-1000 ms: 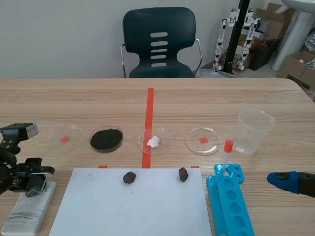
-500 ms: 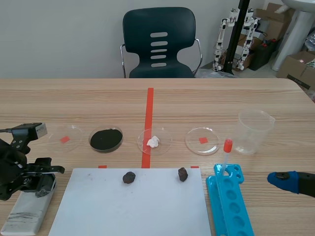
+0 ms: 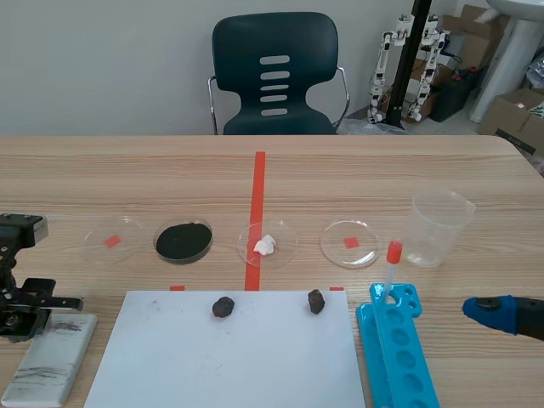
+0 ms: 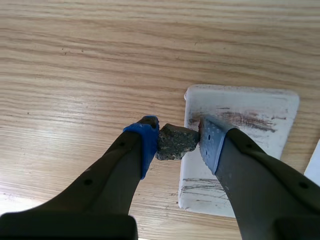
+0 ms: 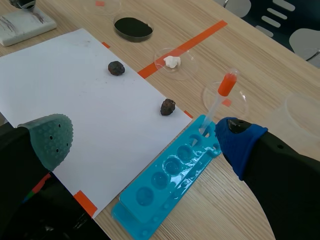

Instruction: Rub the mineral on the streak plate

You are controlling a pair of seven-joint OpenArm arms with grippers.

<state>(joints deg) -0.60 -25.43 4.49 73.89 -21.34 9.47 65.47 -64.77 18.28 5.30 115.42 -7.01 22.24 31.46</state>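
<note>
Here the left gripper (image 4: 178,141), clamped on the small dark grey mineral lump (image 4: 173,143), has drawn back to the edge of the white rectangular streak plate (image 4: 252,105), leaving a brownish streak (image 4: 246,120); one stroke appears complete. The right gripper (image 5: 145,137) stands wide, idle.

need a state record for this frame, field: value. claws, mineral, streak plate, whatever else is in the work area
left claw: shut on the mineral
mineral position: at the edge of the streak plate; contact cannot be told
streak plate: white, dark streaks on it, lying beside the white sheet
right claw: open, holding nothing, near the blue tray
spare rocks: two, dark, on the white sheet's far edge, apart from each other
</note>
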